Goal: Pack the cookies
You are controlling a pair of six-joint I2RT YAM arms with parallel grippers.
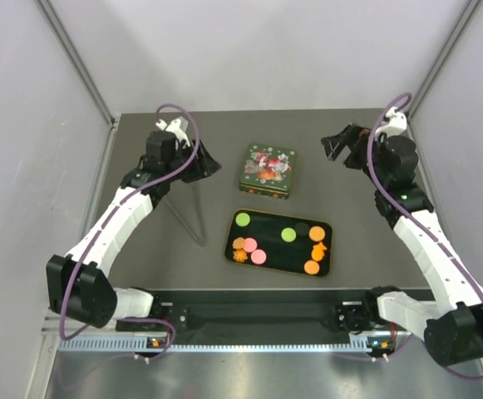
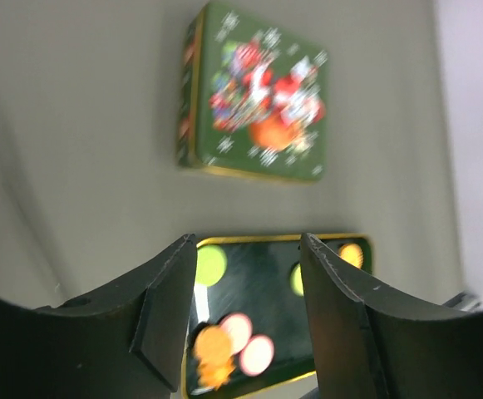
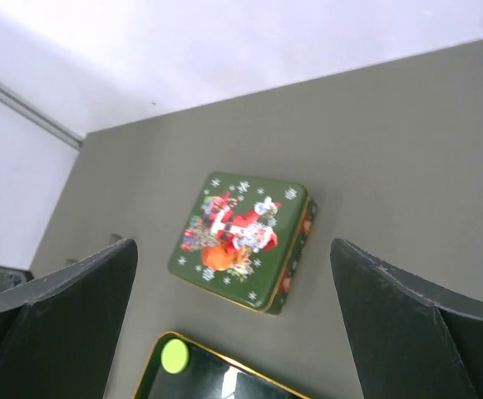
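Left wrist view: the jaws of the left gripper [image 2: 248, 245] hide the left edge and a strip of the black tray [image 2: 224, 240], whose near rim shows at the bottom edge; the cookies [image 2: 235, 331] and the green tin [image 2: 258, 96] are blurred. Right wrist view: only the tray's corner, bearing one green cookie [image 3: 174, 356], clears the bottom edge.

Top ext. cam: mounted high behind arm bases, looks down on whole table [image 1: 166, 258]. L and R wrist cams look out between own fingers [image 2: 162, 320], L closer in, R farther back. All 3 views share green tin [image 1: 268, 169] and black tray [image 1: 287, 256], ahead of the fingers.
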